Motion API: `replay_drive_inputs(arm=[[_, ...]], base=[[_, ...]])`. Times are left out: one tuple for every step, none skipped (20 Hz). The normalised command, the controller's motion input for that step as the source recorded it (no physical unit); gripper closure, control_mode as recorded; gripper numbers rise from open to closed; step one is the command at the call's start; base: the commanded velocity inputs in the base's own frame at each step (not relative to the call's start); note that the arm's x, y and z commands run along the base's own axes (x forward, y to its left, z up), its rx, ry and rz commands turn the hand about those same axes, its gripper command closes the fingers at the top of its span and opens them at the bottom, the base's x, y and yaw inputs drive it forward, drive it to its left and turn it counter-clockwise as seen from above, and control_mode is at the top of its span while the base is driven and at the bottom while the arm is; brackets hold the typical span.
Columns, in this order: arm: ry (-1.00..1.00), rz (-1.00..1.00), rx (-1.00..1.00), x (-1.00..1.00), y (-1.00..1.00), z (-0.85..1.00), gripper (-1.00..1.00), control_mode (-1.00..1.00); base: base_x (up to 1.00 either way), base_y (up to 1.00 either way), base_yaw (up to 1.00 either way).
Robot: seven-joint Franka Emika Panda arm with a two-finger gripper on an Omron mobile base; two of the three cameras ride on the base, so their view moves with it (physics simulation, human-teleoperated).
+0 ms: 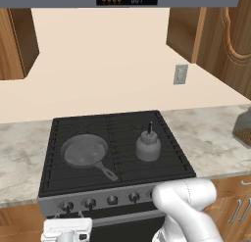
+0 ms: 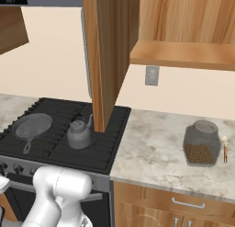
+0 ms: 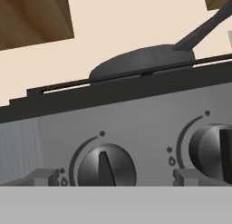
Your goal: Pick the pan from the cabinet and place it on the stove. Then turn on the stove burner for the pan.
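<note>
Marble-patterned counter (image 2: 151,143) runs to both sides of the stove (image 1: 117,138), with a cream wall behind it. Nearest to me, in the hand view, I see the gripper (image 3: 115,177) held low and close against the grey front strip of the range, its two dark fingertips (image 3: 43,177) spread wide apart with nothing between them. One knob (image 3: 106,168) sits squarely in that gap, and a second knob (image 3: 213,150) is off toward the right edge of that view. Above the strip I can see the underside of the pan (image 1: 84,150) and its handle angling upward.

From the left base view I see the white hand at the lower left, just below the knob row (image 1: 100,202). The pan rests flat on the front left grate, its long handle pointing toward the stove front and the middle. Beside it, on the right half of the cooktop, stands a pale-grey kettle (image 1: 148,145), apart from the pan.

Farther right on the counter I make out a glass jar (image 2: 201,144) with brown contents, and something small with a wooden handle just beside it. An outlet plate (image 2: 152,76) sits on the wall. Above, the cabinet (image 2: 183,24) hangs with one door (image 2: 108,56) swung open, edge toward the right camera.
</note>
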Motion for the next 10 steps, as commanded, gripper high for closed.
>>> replay_drive_inputs(arm=[[0.03,0.0,0.08,0.2,0.03,-0.18,-1.0,-1.0],[0.04,0.0,0.05,0.17,0.09,-0.2,-1.0,-1.0],[0.03,0.0,0.05,0.17,0.12,-0.19,-1.0,-1.0],[0.03,0.0,0.05,0.16,0.11,-0.18,-1.0,-1.0],[0.03,0.0,0.07,0.15,0.09,-0.12,-1.0,-1.0],[0.03,0.0,0.05,0.12,0.15,-0.11,-1.0,-1.0],[0.03,0.0,0.05,0.08,0.16,-0.07,-1.0,-1.0],[0.03,0.0,0.04,0.06,0.13,-0.06,-1.0,-1.0],[0.03,0.0,0.03,0.04,0.09,-0.05,-1.0,-1.0],[0.02,0.0,0.03,0.0,0.08,-0.03,-1.0,-1.0]], base=[[0.0,0.0,0.0],[0.0,0.0,0.0],[0.0,0.0,0.0],[0.0,0.0,0.0],[0.0,0.0,0.0],[0.0,0.0,0.0],[0.0,0.0,0.0],[0.0,0.0,0.0],[0.0,0.0,0.0],[0.0,0.0,0.0]])
